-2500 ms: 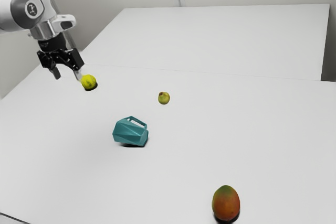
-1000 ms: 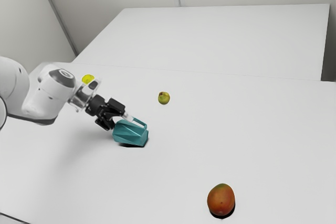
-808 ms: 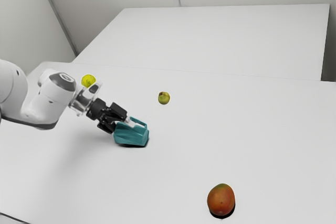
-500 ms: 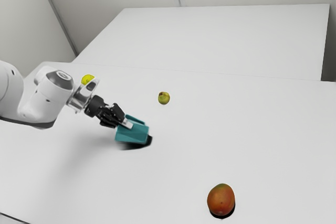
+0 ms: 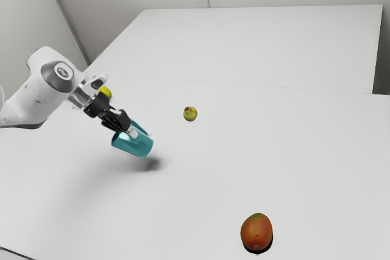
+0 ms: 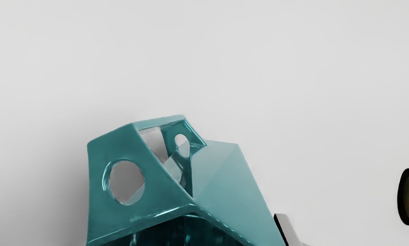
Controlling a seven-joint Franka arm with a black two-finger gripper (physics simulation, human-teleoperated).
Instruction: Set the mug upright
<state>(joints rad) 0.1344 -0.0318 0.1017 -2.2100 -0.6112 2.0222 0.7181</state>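
Mug (image 5: 133,145) off tbl (image 5: 292,156) – gripper (image 5: 130,134) angled dn

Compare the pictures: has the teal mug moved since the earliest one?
Yes: the teal mug has risen off the table and shifted toward the exterior view's left, farther from the small green fruit, which stayed put.

1 mug (image 5: 130,144), 1 mango (image 5: 256,232), 1 yellow ball (image 5: 106,92), 1 green fruit (image 5: 190,114)
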